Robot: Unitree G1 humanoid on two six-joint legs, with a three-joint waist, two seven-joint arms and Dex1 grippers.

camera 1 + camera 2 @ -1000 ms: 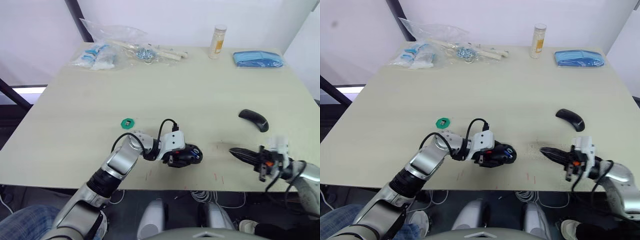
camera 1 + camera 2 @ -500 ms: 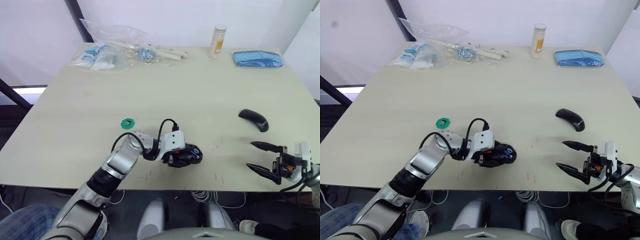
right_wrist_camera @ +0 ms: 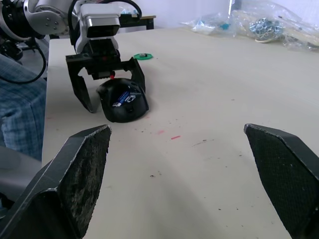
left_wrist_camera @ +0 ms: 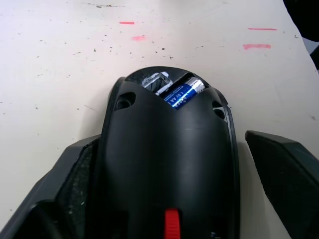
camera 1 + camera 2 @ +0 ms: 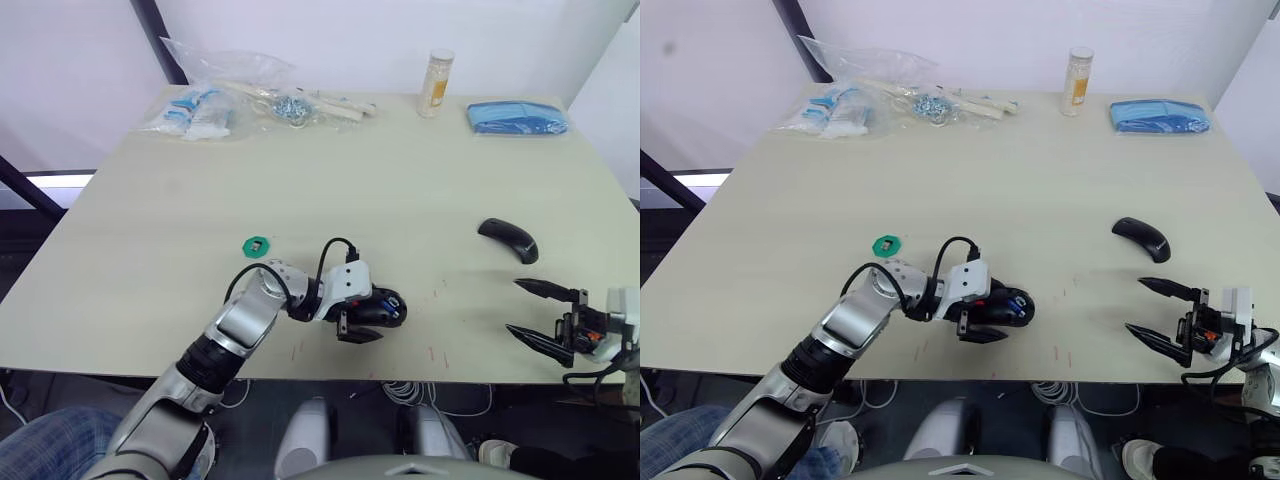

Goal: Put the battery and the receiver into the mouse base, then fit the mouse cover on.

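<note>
Straddling the mouse base (image 5: 378, 308), the left gripper (image 5: 362, 322) has its two black fingers spread to either side of the black body. In the left wrist view one finger lies against the shell's side while the other stands off with bare table between, so that's an open stance, not a clamp; my read is it's placed there to steady the base or has just let go. Inside the rear hollow sits the battery (image 4: 180, 94), blue label up, snug in its slot beside a pale metal contact. The receiver I can't pick out in any view, so whether it's stowed is unclear.

Over on the robot's right, the right gripper (image 5: 545, 317) hangs near the table's front edge, fingers wide apart and holding nothing, pointing back toward the base. The mouse cover (image 5: 508, 239) lies on the table (image 5: 400, 170) just beyond it, arched side up, well apart from the base. That spread reads like readiness to take the cover next.

Farther out: a green disc (image 5: 255, 245) near the left arm, plastic bags (image 5: 215, 100), a small bottle (image 5: 435, 83) and a blue cloth (image 5: 515, 117) along the far edge.
</note>
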